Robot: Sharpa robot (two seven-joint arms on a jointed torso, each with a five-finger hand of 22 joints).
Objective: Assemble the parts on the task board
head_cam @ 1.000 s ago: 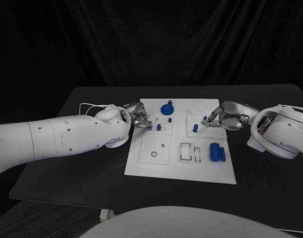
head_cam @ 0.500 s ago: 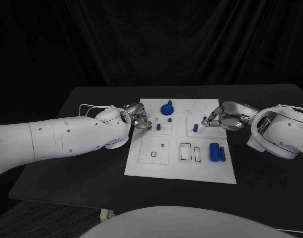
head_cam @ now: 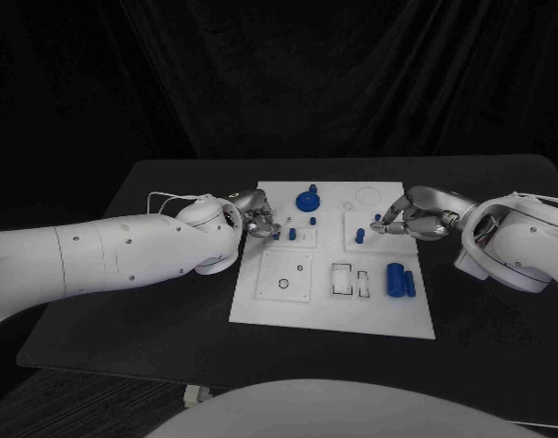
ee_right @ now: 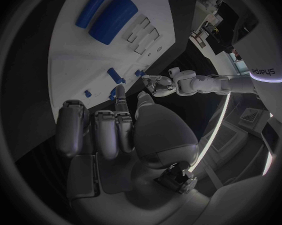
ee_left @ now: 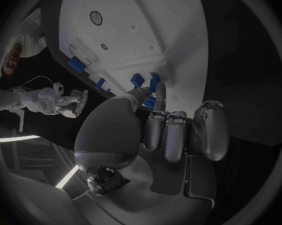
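White board (head_cam: 308, 310) on black worktop (head_cam: 160, 319), left robot hand (head_cam: 255, 219) pinching small blue part (ee_left: 152, 87) at board's left edge, right robot hand (head_cam: 404, 219) fingers curled, grip on anything indeterminate, blue cylinder (head_cam: 395, 279) lying near front right.

Head cam sits high at the near side, looking down and fwd over the black table (head_cam: 160, 310); whole task board (head_cam: 332, 315) in frame, mid-distance, w/ both arms coming in from left and right. Left wrist cam sits behind the left hand (ee_left: 160, 135), v. close, facing across the board (ee_left: 135, 30) toward the right hand (ee_left: 75, 101). Right wrist cam, behind the right hand (ee_right: 122, 130), faces back over the board (ee_right: 72, 50) at the left hand (ee_right: 156, 84). All three share the board.
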